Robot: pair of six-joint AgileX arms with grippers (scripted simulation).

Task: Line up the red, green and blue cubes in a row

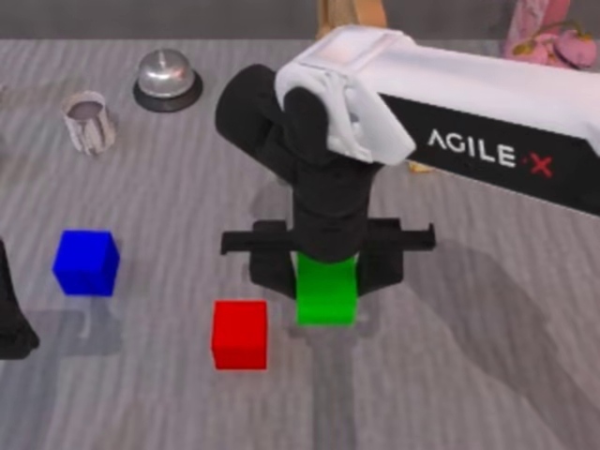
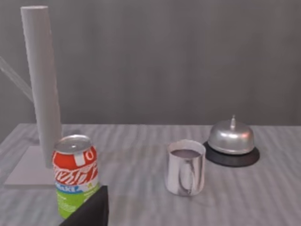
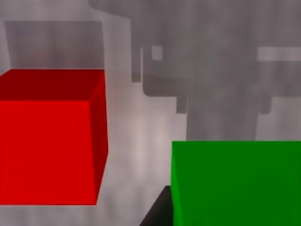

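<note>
Holding the green cube (image 1: 326, 289) in my right gripper (image 1: 326, 281), I note the fingers closed on its sides, with the cube hanging directly under the wrist near the middle of the table (image 1: 487, 375). The relation that governs the next move is sideways: the red cube (image 1: 240, 334) lies just beside the green one, toward the table's left and slightly nearer the front edge, with a narrow gap between them and no contact, which the right wrist view confirms. The blue cube (image 1: 86, 262) sits well apart, further left again and a little further back. My judgement is that the row's axis runs left to right across the table, so the green cube needs only a short set-down in line with the red. All three are cubes with no long axis of their own; their faces appear roughly square to the table edges. My left gripper (image 1: 14, 323) is parked at the table's left edge, nearer the blue cube; whether it is open or closed I cannot tell
</note>
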